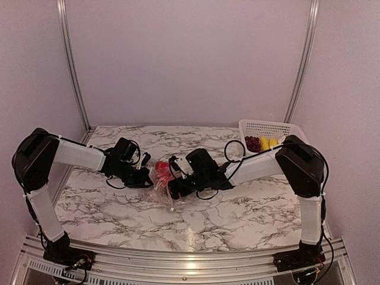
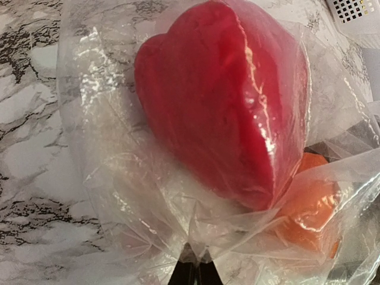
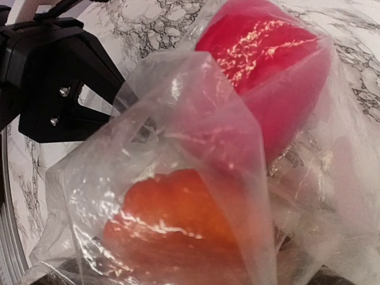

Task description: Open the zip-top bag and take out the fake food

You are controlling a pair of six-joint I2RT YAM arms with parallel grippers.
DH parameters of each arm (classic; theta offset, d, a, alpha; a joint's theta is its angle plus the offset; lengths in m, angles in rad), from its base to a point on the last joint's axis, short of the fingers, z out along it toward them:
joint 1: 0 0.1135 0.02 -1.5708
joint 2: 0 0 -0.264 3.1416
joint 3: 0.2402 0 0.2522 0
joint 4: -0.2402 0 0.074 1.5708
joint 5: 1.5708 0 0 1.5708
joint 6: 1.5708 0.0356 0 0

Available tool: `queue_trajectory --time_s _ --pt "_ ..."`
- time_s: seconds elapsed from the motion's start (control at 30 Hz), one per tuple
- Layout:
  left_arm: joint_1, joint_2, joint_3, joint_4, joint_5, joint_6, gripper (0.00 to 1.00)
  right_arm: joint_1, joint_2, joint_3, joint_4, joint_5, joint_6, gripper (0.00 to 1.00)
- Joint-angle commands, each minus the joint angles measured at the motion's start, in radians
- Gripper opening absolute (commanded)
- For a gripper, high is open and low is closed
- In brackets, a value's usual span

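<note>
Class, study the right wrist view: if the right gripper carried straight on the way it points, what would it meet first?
The right gripper would meet the bag first; its film fills the near view. Just behind the film sits the orange piece, though depth is unclear.

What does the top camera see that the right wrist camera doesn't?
Only the top view: both whole arms, and the white basket at the back right, with purple grapes and yellow pieces in it.
Only the right wrist view: an orange food inside the bag, close up. From above I cannot make it out.
Both: the clear bag, the red food in it, the left fingers pinching the bag, and the marble table.
</note>
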State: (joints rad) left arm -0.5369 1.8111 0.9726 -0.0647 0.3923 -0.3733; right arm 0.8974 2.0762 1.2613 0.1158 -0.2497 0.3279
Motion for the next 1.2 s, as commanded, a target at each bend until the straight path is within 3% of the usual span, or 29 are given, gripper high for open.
queue_trajectory --time_s 0.0,0.2,0.63,0.9,1.17 --pt "-0.006 -0.005 -0.005 -0.025 0.008 0.022 0.00 -0.012 0.037 0.000 -0.075 0.063 0.017 0.85" --pt "0.004 -0.018 -0.019 -0.022 0.006 0.017 0.00 -0.022 -0.036 -0.043 -0.055 0.026 -0.005 0.77" --pt "0.089 -0.049 -0.065 -0.045 -0.047 0.014 0.00 -0.042 -0.228 -0.256 0.007 -0.054 -0.050 0.78" --pt "0.097 -0.057 -0.058 -0.067 -0.059 0.022 0.00 -0.042 -0.364 -0.338 0.079 -0.100 0.027 0.75" --pt "0.100 -0.040 -0.029 -0.079 -0.055 0.026 0.00 -0.087 -0.558 -0.401 -0.053 -0.127 0.012 0.74"
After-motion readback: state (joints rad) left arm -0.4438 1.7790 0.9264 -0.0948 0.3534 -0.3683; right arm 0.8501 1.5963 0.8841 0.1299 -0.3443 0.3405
